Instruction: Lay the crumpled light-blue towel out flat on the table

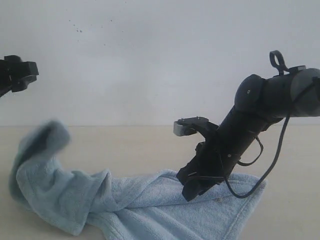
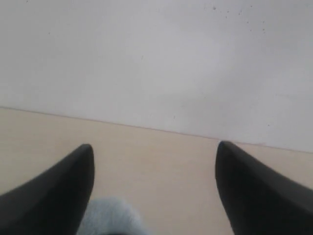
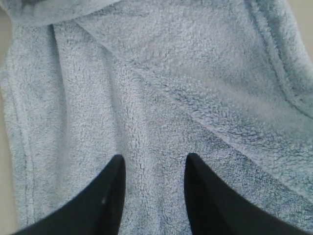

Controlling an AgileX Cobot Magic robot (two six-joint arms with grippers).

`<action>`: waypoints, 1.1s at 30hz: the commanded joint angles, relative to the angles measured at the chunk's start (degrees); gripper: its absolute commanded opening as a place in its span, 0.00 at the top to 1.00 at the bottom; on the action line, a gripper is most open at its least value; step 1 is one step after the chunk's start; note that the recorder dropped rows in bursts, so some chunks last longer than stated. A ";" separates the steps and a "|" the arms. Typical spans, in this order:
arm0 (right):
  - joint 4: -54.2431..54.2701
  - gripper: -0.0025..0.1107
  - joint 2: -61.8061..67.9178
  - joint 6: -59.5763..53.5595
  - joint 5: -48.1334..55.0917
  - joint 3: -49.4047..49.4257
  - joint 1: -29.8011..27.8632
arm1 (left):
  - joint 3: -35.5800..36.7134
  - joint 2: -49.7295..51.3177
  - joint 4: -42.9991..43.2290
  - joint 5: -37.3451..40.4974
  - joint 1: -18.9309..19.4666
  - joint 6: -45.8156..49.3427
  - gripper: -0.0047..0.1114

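Note:
The light-blue towel (image 1: pixel 140 205) lies crumpled on the beige table (image 1: pixel 125 145), with folds running across it. Its left end (image 1: pixel 42 137) stands up in a blurred hump. My left gripper (image 1: pixel 22 72) hangs high above that end, apart from it. In the left wrist view the left gripper (image 2: pixel 155 146) is wide open, with only a bit of towel (image 2: pixel 110 218) showing below the fingers. My right gripper (image 1: pixel 189 190) is down at the towel's right part. In the right wrist view it (image 3: pixel 154 161) is open just over the fluffy cloth (image 3: pixel 161 88), holding nothing.
A white wall (image 1: pixel 150 60) rises behind the table's far edge. The right arm (image 1: pixel 260 110) slants down from the right with a loose black cable (image 1: pixel 272 160) hanging beside it. Bare tabletop (image 2: pixel 156 161) shows beyond the towel.

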 commanded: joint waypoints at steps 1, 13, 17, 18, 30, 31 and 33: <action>0.11 0.64 -0.31 -0.81 1.30 -0.31 0.08 | -2.42 0.31 0.26 -1.33 0.44 1.47 0.39; -0.01 0.64 -0.31 -1.05 0.13 -0.31 0.08 | 0.14 0.31 11.65 8.10 -5.48 21.46 0.45; -0.01 0.64 -0.31 -1.05 0.13 -0.31 0.08 | 2.89 0.31 13.50 7.93 -8.29 21.46 0.46; -0.01 0.64 -0.31 -1.05 0.13 -0.31 0.08 | 3.49 0.31 14.21 7.83 -8.93 21.77 0.46; -0.01 0.64 -0.31 -1.05 0.13 -0.31 0.08 | 14.15 0.99 23.78 7.92 -11.04 22.98 0.46; -0.01 0.64 -0.31 -1.05 0.13 -0.31 0.08 | 15.51 1.21 23.79 7.89 -11.04 22.98 0.46; -0.01 0.64 -0.31 -1.05 0.13 -0.31 0.08 | 18.03 1.61 23.79 8.89 -11.04 22.98 0.46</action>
